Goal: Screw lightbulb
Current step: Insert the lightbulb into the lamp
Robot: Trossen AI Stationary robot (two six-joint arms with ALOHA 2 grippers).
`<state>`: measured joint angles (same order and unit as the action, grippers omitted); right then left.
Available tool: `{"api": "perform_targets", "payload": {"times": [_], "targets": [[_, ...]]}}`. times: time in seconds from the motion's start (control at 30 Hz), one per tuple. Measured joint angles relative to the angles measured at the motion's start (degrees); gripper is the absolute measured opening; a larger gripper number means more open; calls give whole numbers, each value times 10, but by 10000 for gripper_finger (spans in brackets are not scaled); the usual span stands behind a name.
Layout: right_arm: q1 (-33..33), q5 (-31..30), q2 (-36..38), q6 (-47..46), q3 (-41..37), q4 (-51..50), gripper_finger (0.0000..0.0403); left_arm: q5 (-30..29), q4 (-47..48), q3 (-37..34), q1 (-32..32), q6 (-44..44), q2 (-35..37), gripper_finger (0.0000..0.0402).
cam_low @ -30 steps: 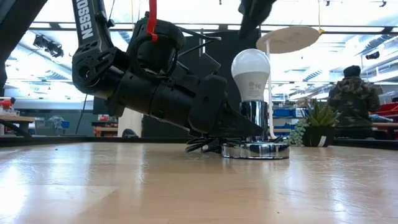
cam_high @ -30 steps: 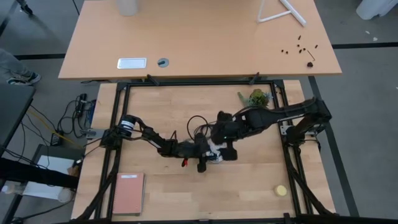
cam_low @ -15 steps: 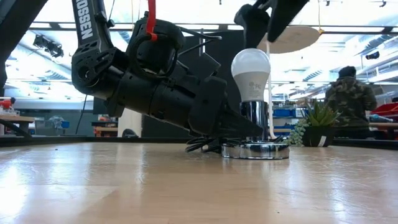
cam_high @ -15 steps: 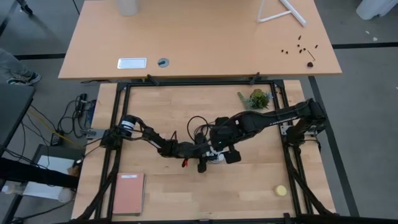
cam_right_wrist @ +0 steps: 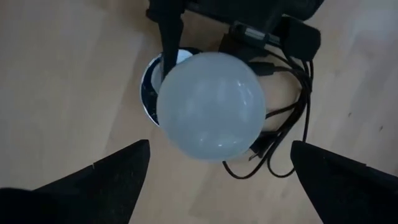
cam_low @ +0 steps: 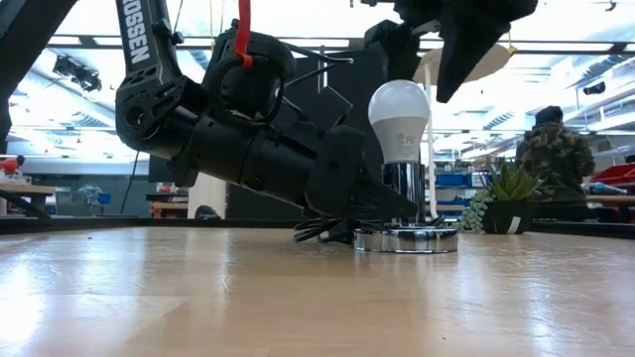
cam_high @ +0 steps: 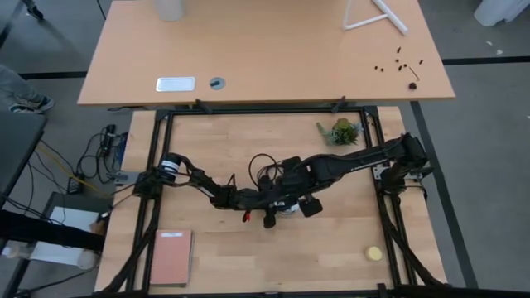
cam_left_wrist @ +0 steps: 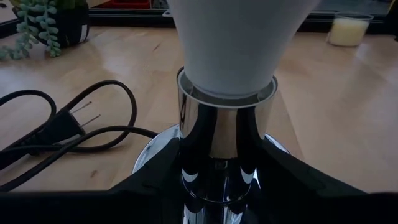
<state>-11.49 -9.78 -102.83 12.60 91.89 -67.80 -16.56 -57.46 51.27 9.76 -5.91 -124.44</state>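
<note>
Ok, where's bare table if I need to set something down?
Free: the near strip between the red pad and the yellow candle, and the far-left corner beyond the left arm. Crowded: the middle, where both tools, the bulb, socket and cord bunch together; the plant fills far right.

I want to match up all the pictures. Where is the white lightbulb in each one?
High view: lightbulb mid-table, mostly hidden under the arms.
Low view: lightbulb upright in the shiny socket, right of centre.
Left wrist view: lightbulb fills the top middle.
Right wrist view: lightbulb at centre, seen from above.
Shared landmark: the black cord beside the socket.
</note>
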Motion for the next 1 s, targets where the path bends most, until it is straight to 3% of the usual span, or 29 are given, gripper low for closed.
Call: {"api": "perform_targets", "payload": {"times": [0.63, 1.0], "targets": [[2, 9, -50, 17, 0, 76, 375, -5, 10, 1, 0, 11, 1, 179], [2, 40, -50, 114, -8, 91, 372, -5, 9, 1, 0, 12, 1, 179]]}}
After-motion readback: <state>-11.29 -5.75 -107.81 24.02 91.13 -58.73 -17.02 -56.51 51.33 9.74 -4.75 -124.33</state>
